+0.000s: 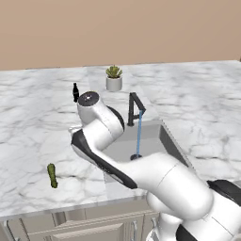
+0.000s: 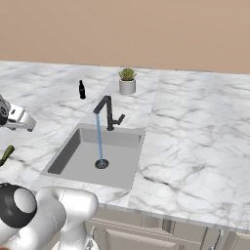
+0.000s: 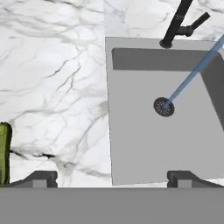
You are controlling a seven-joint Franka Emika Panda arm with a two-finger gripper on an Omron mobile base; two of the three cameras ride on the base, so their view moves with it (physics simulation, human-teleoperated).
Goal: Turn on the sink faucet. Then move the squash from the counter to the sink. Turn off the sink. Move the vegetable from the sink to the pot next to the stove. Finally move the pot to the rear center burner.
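Observation:
The matte black sink faucet (image 1: 135, 108) (image 2: 108, 112) (image 3: 177, 22) runs: a thin blue stream of water (image 2: 99, 139) falls onto the round drain (image 3: 163, 106) of the grey sink (image 1: 153, 136) (image 2: 80, 163) (image 3: 135, 135). The small dark green squash (image 1: 52, 175) (image 2: 6, 155) (image 3: 4, 153) lies on the white marble counter (image 1: 28, 122) (image 3: 57, 87), left of the basin. My gripper (image 3: 113, 179) hangs open over the sink's left rim, between squash and drain. Nothing is between its fingertips (image 3: 41, 178).
A small potted plant (image 1: 113, 77) (image 2: 127, 80) and a small black bottle (image 1: 75, 92) (image 2: 82, 90) stand on the counter behind the sink. My own arm hides the basin's left half in the left base view. Pale cabinet fronts run below the counter's front edge.

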